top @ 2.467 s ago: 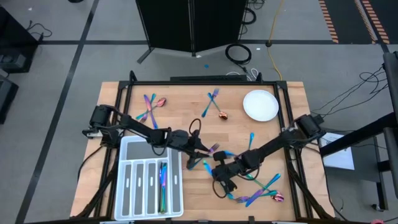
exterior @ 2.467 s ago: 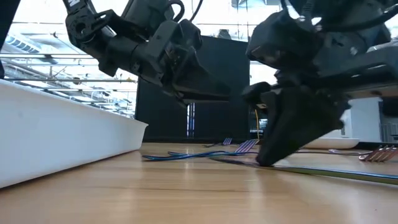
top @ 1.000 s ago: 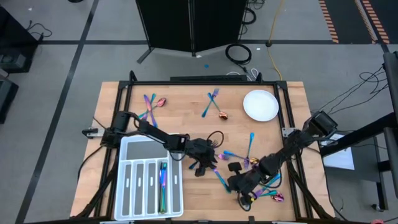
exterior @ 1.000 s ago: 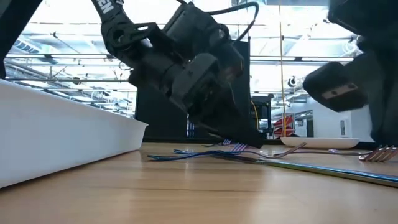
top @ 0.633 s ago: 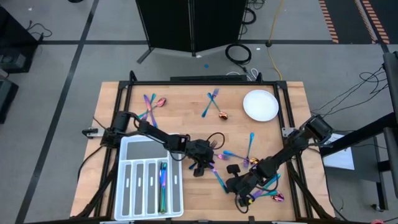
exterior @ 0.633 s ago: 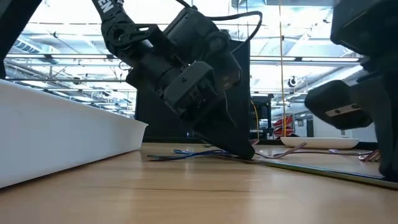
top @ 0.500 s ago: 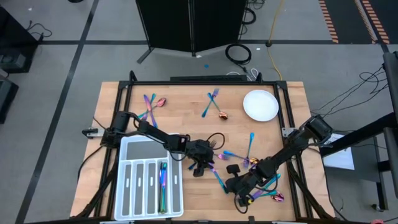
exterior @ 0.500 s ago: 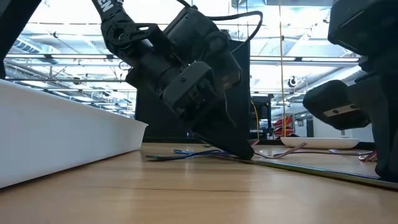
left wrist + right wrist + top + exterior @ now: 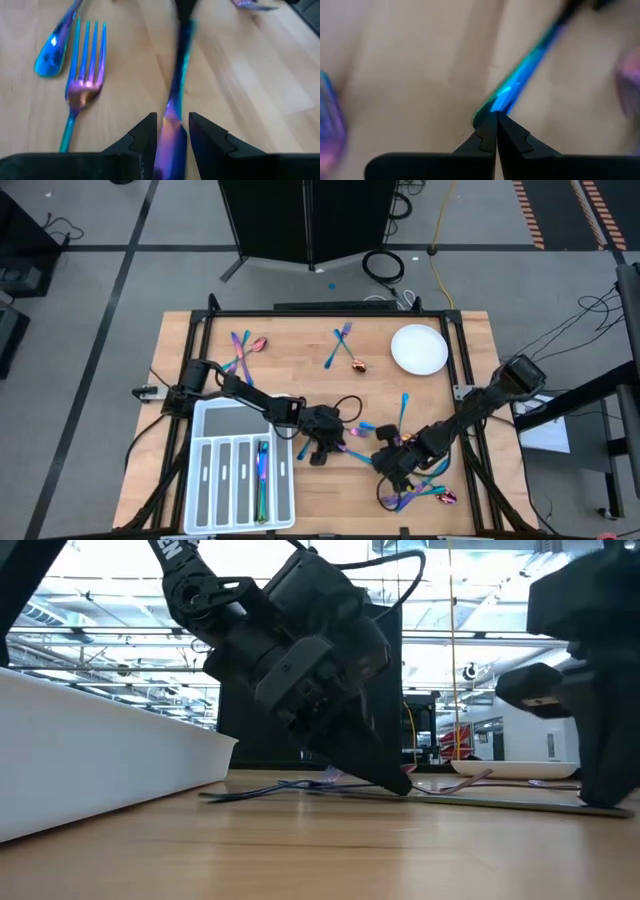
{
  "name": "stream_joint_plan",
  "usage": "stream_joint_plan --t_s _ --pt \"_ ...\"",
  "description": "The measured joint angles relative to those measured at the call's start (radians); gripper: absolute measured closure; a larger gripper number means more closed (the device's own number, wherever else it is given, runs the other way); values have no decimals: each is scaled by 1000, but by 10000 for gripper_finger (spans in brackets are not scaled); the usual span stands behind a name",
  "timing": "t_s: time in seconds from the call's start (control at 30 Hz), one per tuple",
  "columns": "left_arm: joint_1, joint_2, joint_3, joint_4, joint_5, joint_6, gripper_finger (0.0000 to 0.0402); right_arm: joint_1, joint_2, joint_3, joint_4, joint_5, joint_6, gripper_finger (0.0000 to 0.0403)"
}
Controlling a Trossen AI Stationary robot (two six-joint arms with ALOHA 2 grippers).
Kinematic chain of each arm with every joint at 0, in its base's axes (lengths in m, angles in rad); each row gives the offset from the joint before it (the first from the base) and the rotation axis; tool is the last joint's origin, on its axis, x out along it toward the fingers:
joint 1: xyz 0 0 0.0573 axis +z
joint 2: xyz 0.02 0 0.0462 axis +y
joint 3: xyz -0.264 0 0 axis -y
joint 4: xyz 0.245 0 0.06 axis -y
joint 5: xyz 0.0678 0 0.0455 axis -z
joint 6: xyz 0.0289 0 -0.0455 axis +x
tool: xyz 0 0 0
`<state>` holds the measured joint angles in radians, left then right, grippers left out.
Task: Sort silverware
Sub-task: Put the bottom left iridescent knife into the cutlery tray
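The white tray (image 9: pixel 215 480) sits at the near left of the table (image 9: pixel 300 350); one compartment on its right side holds a few pieces of silverware (image 9: pixel 262 475). Just right of the tray, the left tool (image 9: pixel 322 446) is low at the table surface. In the left wrist view its part-open fingers (image 9: pixel 145 137) straddle a slim iridescent utensil (image 9: pixel 176 95); a fork (image 9: pixel 82 85) and a spoon (image 9: pixel 52 52) lie flat beside it. To the right, the right tool (image 9: pixel 392 463) is down at the table with its jaws pressed together, its tips touching the end of a blue-green piece (image 9: pixel 530 65). More pieces (image 9: pixel 425 490) lie near the right arm. Farther back lie loose pieces (image 9: pixel 243 350), a fork pair (image 9: pixel 341 340) and the white plate (image 9: pixel 418 348).
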<state>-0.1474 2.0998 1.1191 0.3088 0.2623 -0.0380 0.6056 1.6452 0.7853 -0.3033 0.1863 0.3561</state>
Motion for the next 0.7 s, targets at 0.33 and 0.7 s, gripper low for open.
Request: stream_joint_plan --t_s 0.33,0.7 --pt "12 0 4 12 -6 -6 288 -5 -129 -1 -49 55 20 403" --pt "9 0 5 42 -8 -8 288 4 -122 -88 -37 97 143 403"
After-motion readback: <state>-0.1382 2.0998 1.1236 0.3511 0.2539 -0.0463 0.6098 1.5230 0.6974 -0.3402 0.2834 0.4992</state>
